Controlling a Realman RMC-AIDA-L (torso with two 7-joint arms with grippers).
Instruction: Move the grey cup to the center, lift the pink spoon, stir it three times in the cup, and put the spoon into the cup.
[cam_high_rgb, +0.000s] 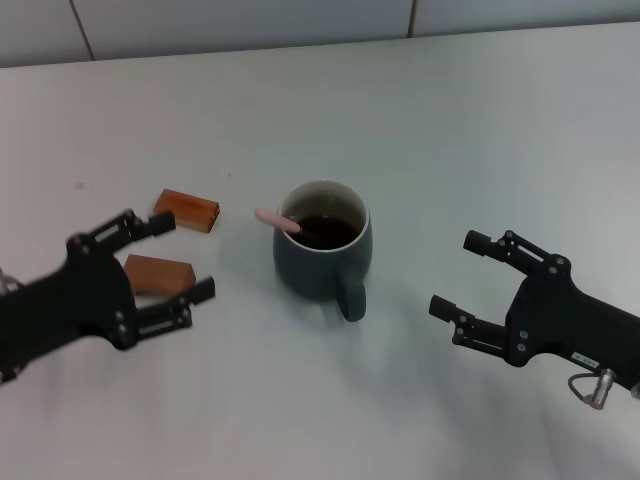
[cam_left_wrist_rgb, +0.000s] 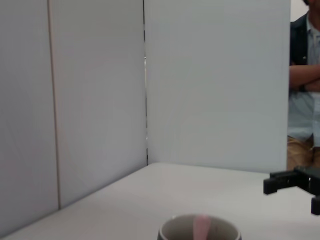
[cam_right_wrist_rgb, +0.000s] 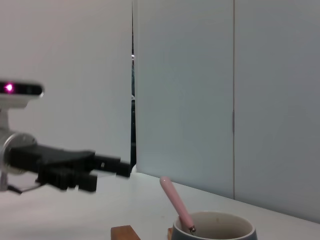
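Note:
The grey cup (cam_high_rgb: 322, 252) stands in the middle of the white table, its handle toward me and dark liquid inside. The pink spoon (cam_high_rgb: 277, 221) rests in the cup, its pink handle leaning out over the rim on the left. My left gripper (cam_high_rgb: 178, 258) is open and empty, a little to the left of the cup. My right gripper (cam_high_rgb: 458, 274) is open and empty, to the right of the cup. The cup's rim (cam_left_wrist_rgb: 200, 230) and the spoon's handle (cam_left_wrist_rgb: 201, 228) show in the left wrist view. The right wrist view shows the cup (cam_right_wrist_rgb: 215, 226) and the spoon (cam_right_wrist_rgb: 176, 203).
Two brown wooden blocks lie left of the cup: one (cam_high_rgb: 186, 210) farther back, one (cam_high_rgb: 158, 273) below my left gripper's fingers. White wall panels stand behind the table (cam_high_rgb: 420, 120). A person (cam_left_wrist_rgb: 304, 95) stands at the edge of the left wrist view.

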